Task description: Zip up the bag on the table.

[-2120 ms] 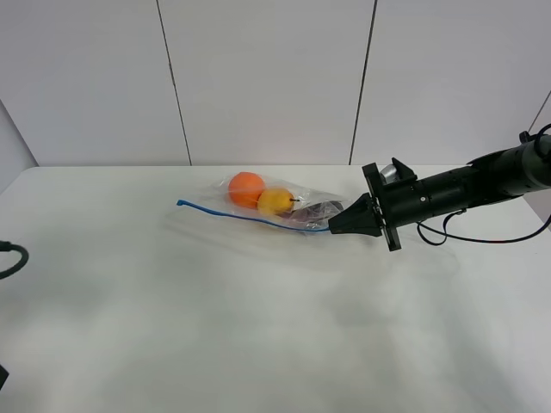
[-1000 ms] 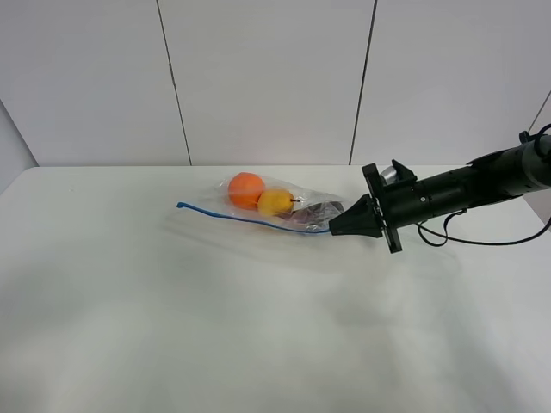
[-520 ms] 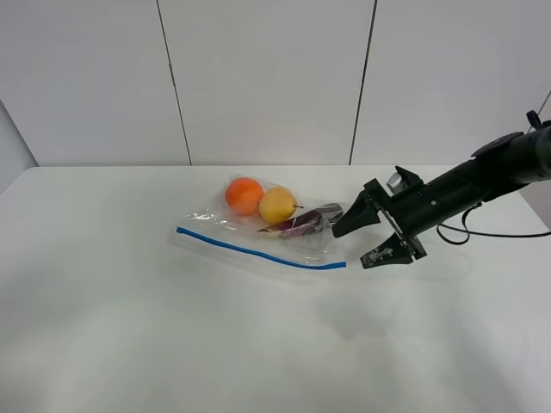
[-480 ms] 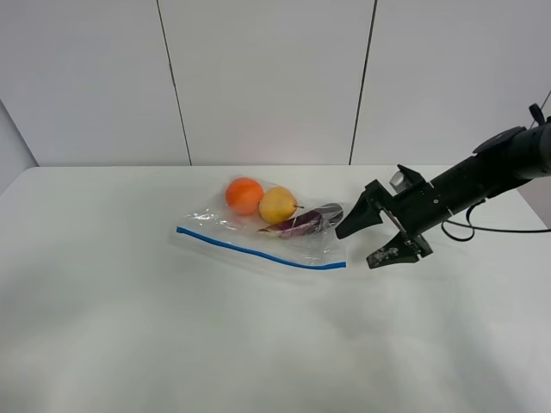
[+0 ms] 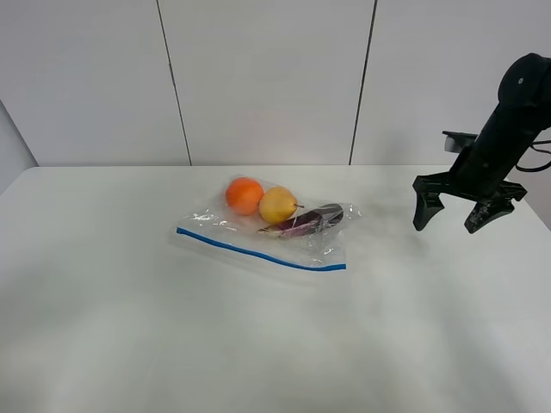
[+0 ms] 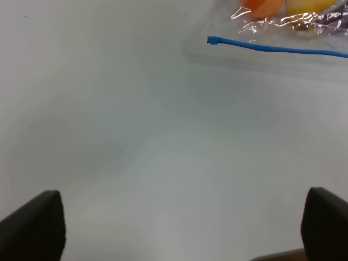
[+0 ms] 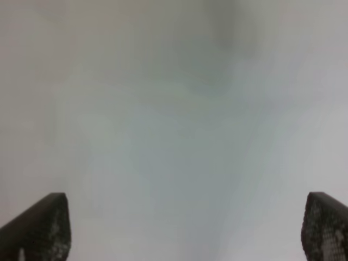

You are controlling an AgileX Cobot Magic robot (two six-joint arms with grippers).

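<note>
- Clear crinkly plastic zip bag [image 5: 275, 228] lying flat on large plain white smooth table [image 5: 258, 344], a little behind table centre in the exterior high view.
- Blue strip [image 5: 258, 252] along the bag's near edge, running diagonally from left end down to right end; looks like one continuous line, cannot tell whether fully sealed.
- Inside bag: round orange [image 5: 244, 194] at the left, yellow pear [image 5: 277, 205] touching it on the right, dark purple eggplant [image 5: 303, 221] just beside the pear toward the bag's right corner.
- Right gripper [image 5: 455, 212] black, raised above the table near the right rear edge, well apart from the bag, pointing down.
- Right gripper jaws spread wide, nothing between them; both fingertips [image 5: 421, 219] clear of the table.
- Right wrist view blurred: only pale surface and two dark fingertips [image 7: 38, 228] at the lower corners, gap between them bare.
- Left gripper [image 6: 179, 231] outside the exterior high view; left wrist view shows its two dark fingertips [image 6: 32, 225] far apart at the frame corners, so wide, holding nothing.
- Left wrist view also shows the blue strip's left end [image 6: 212, 39], with the orange and pear beyond it, well apart from the left gripper.
- White panelled wall [image 5: 258, 77] behind the table.
</note>
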